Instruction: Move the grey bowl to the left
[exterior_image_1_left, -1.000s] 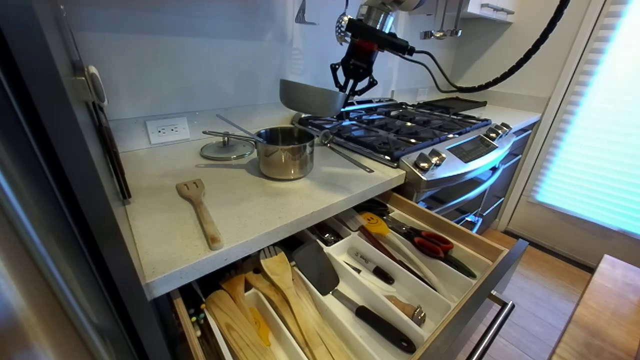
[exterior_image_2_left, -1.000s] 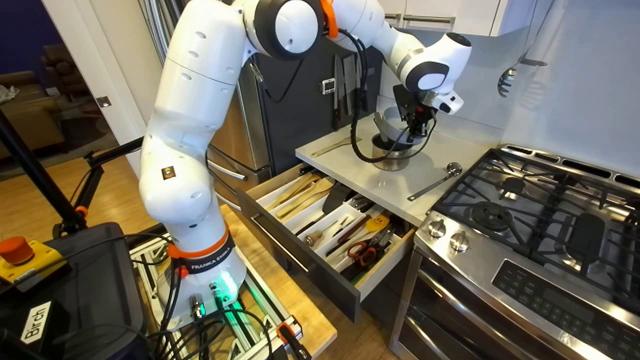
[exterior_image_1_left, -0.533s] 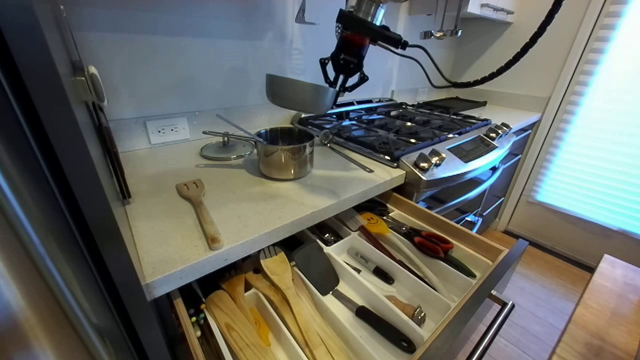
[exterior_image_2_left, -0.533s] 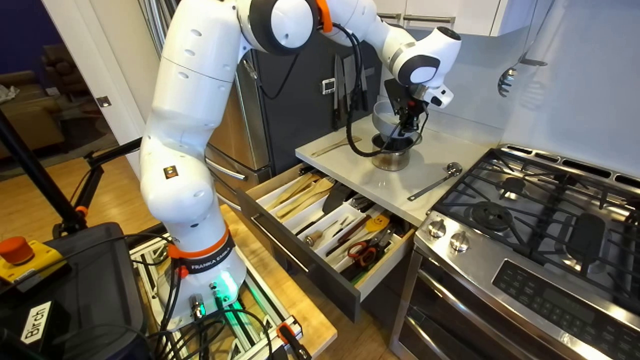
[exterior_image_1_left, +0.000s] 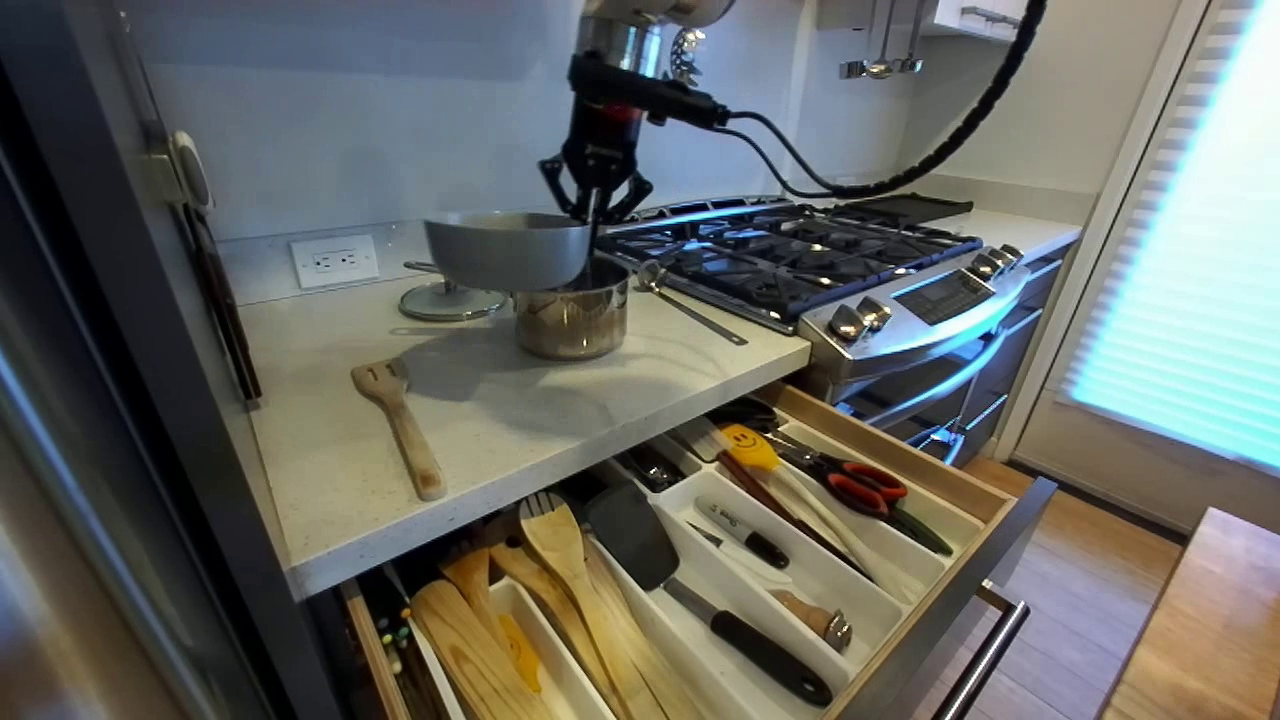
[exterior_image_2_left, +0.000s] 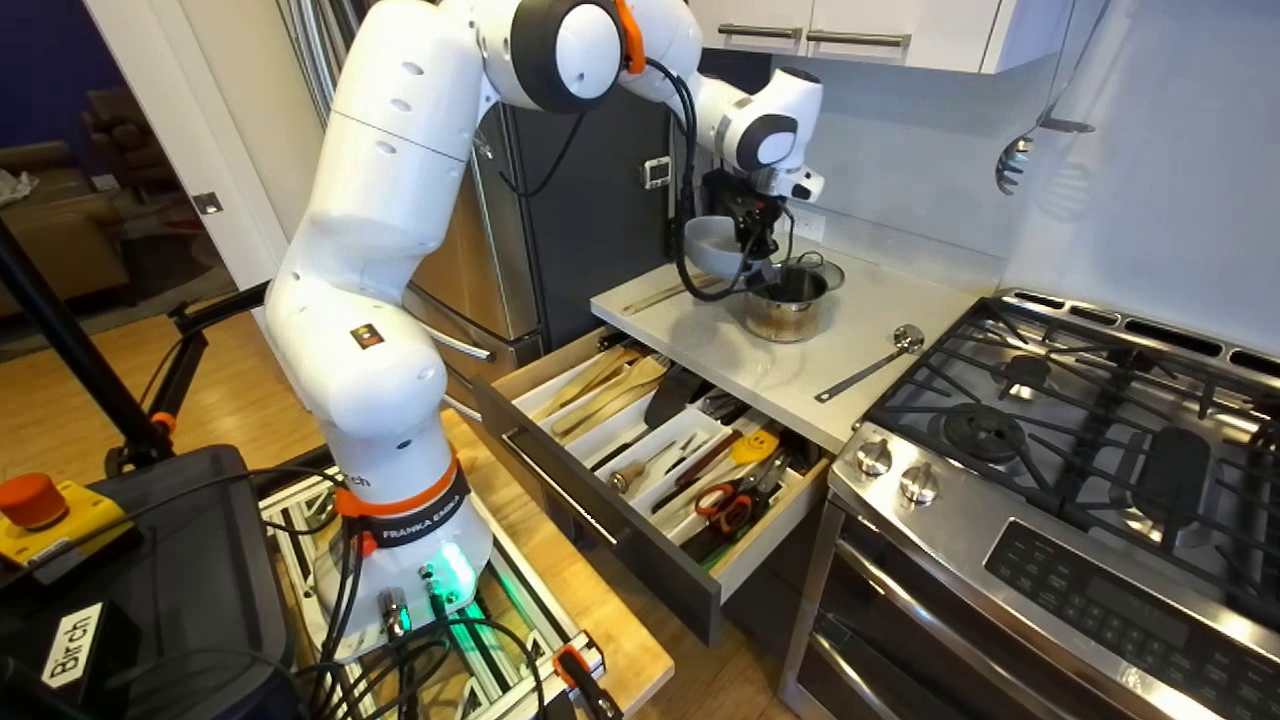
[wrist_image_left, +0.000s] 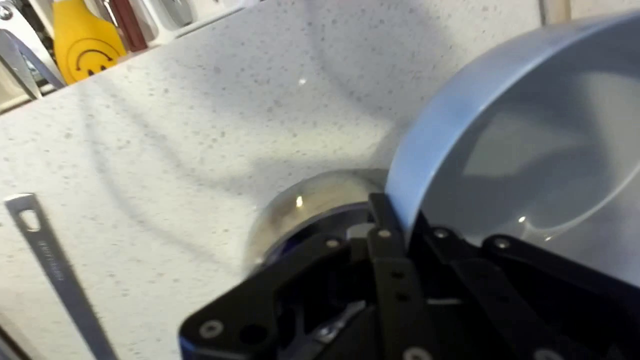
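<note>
My gripper (exterior_image_1_left: 594, 222) is shut on the rim of the grey bowl (exterior_image_1_left: 505, 255) and holds it in the air above the counter, close to level. In an exterior view the bowl (exterior_image_2_left: 710, 248) hangs to the left of the steel pot (exterior_image_2_left: 780, 318), partly behind the gripper and cable. In the wrist view the fingers (wrist_image_left: 402, 225) pinch the bowl's wall (wrist_image_left: 440, 125) from both sides. The bowl's inside looks bare there, and its far side runs out of the picture. The pot (wrist_image_left: 310, 197) shows beneath the gripper.
A wooden slotted spatula (exterior_image_1_left: 400, 425) lies on the counter to the left. A glass lid (exterior_image_1_left: 452, 303) lies behind the bowl. A long-handled spoon (exterior_image_1_left: 695, 310) lies right of the pot, beside the gas stove (exterior_image_1_left: 800, 250). The utensil drawer (exterior_image_1_left: 1000, 540) stands open below.
My gripper has carried the bowl left and down, from the stove side, and is now over the pot. The bowl has gone from tilted to nearly level. The pot and drawer have not moved.
</note>
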